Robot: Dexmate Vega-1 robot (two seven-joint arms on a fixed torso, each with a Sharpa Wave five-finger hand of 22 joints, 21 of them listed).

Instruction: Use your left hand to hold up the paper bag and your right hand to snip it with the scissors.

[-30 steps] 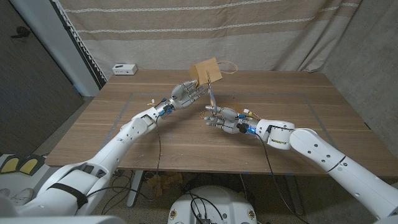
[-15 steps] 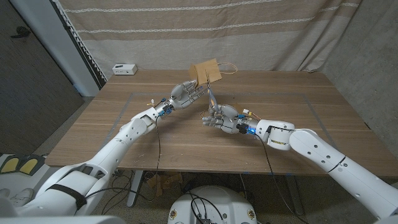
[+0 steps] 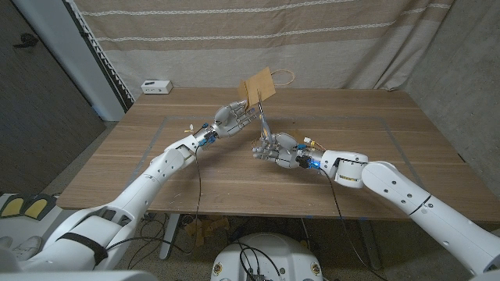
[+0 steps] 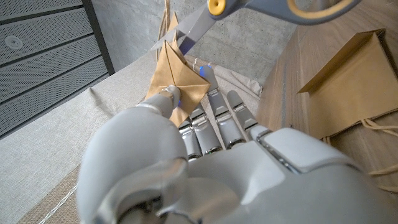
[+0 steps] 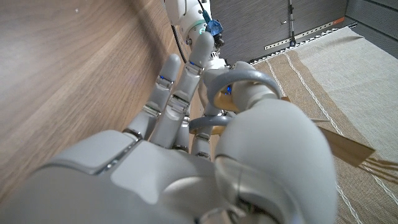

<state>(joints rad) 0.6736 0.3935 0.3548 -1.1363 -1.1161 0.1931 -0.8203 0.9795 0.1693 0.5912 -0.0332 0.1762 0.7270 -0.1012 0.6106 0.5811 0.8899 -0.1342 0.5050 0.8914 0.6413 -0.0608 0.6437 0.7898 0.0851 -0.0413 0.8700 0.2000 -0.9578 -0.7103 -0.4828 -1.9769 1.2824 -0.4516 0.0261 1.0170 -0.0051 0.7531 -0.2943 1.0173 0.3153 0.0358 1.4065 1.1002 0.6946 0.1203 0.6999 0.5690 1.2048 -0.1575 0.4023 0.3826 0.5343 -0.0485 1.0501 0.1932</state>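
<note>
the left hand (image 3: 233,117) pinches the paper bag (image 3: 258,84) above the table's (image 3: 375,156) far side. the right hand (image 3: 275,147) grips the scissors (image 3: 265,123), blades pointing up toward the bag's lower edge.

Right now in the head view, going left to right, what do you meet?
white box → left hand → paper bag → right hand

A: Is any text, label, brand, number or sign legible?
B: None. The bag (image 3: 258,83), the scissors (image 3: 266,125) and the white box (image 3: 156,86) show no readable marking.
</note>
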